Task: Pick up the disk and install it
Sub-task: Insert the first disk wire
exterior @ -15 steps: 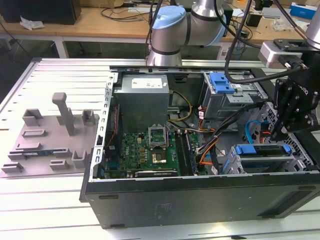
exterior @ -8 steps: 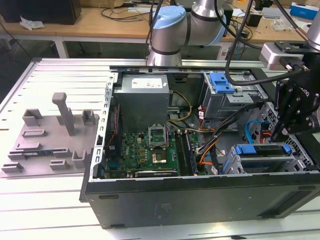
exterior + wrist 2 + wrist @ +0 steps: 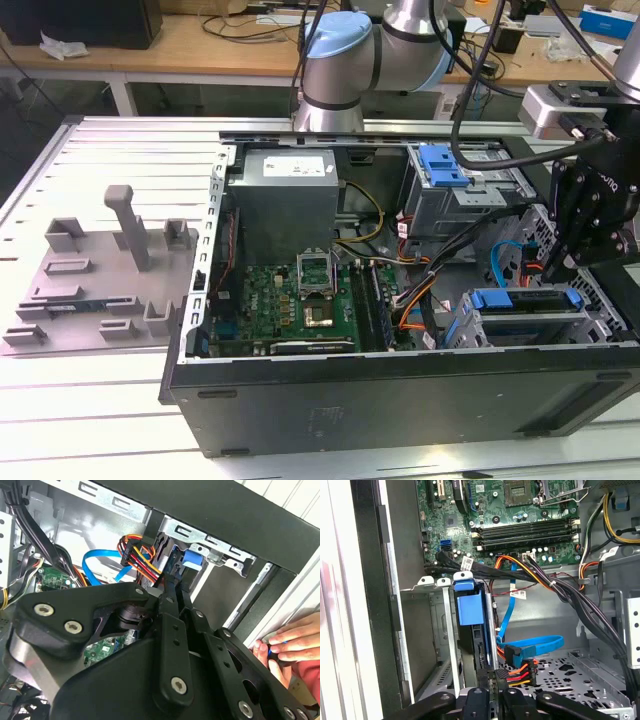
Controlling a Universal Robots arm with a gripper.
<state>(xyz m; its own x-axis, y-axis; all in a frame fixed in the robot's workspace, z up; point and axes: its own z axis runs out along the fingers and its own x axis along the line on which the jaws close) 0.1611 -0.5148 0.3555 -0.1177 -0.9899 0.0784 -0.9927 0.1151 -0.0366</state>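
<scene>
The disk [image 3: 525, 300] stands on edge in the lower drive bay at the exterior view's right, inside the open computer case [image 3: 400, 400]. Its blue carrier bracket [image 3: 469, 605] shows edge-on in the bay slot in the first wrist view, and as a blue tab [image 3: 192, 560] in the second wrist view. My black gripper [image 3: 568, 275] stands over the disk's right end. In the first wrist view the gripper [image 3: 492, 697] has its two fingers pinched close on the disk's near end. In the second wrist view the gripper [image 3: 175, 587] reaches toward the blue tab.
Orange, red and blue cables [image 3: 520, 655] run right beside the disk. A second blue bracket tops the upper drive cage [image 3: 445, 165]. The power supply [image 3: 285, 200] and motherboard [image 3: 300, 300] fill the case's left half. A grey fixture [image 3: 110, 270] lies outside on the left. A person's hand [image 3: 282, 645] rests by the case wall.
</scene>
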